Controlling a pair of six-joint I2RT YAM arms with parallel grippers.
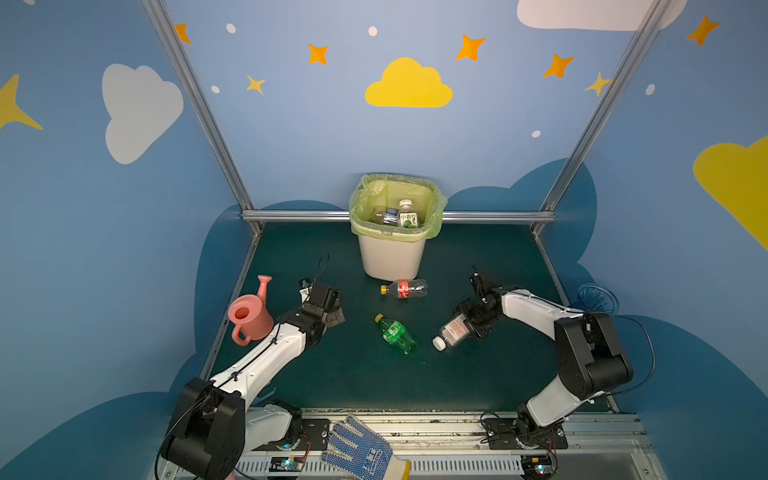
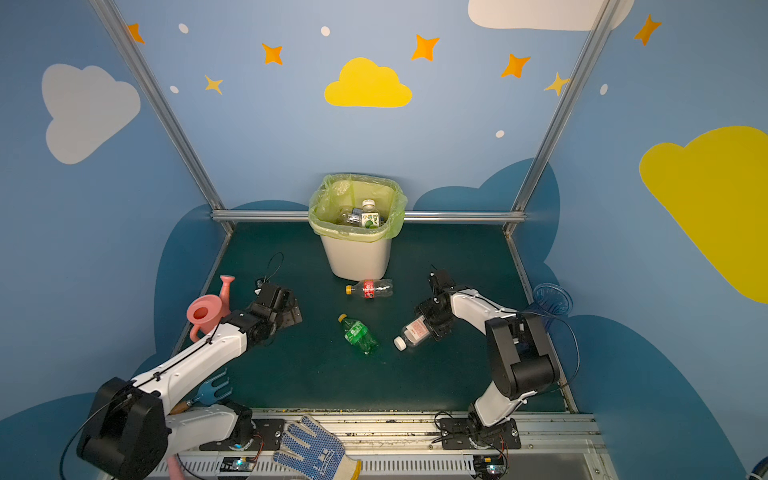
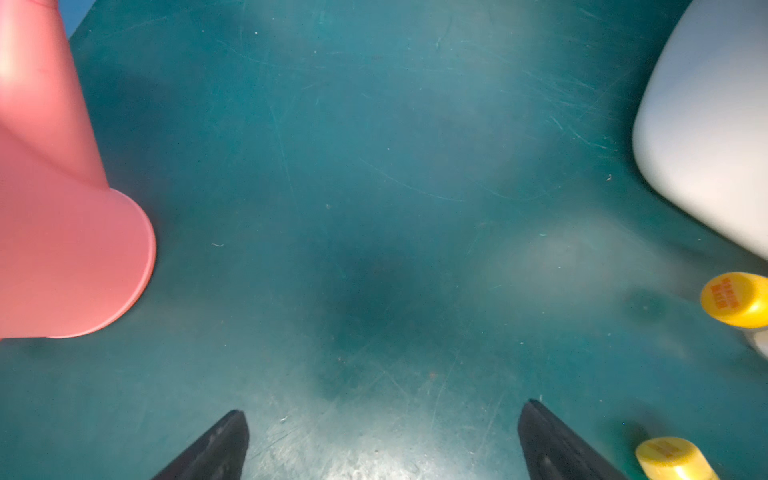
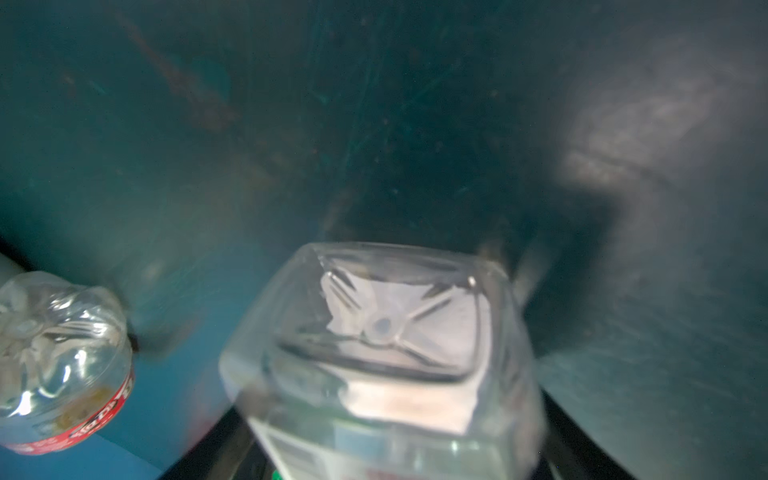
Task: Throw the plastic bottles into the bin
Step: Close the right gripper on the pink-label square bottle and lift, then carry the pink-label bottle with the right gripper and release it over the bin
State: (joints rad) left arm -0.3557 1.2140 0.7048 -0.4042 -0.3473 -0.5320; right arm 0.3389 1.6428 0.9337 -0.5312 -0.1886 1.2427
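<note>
Three plastic bottles [image 1: 404, 288] lie on the dark green mat [image 1: 332, 374] before the white bin lined with a yellow-green bag [image 1: 392, 257] (more sit inside, half hidden), fingers of the right gripper [image 1: 473, 328] flanking the clear square white-capped bottle [image 1: 451, 332] at its base, blur hiding whether they pinch it, while the left gripper [image 3: 384, 409] gapes wide over bare mat.

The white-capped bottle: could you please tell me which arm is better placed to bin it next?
Right: the right claw straddles the white-capped bottle, while the left claw hangs open beside the pink watering can.
</note>
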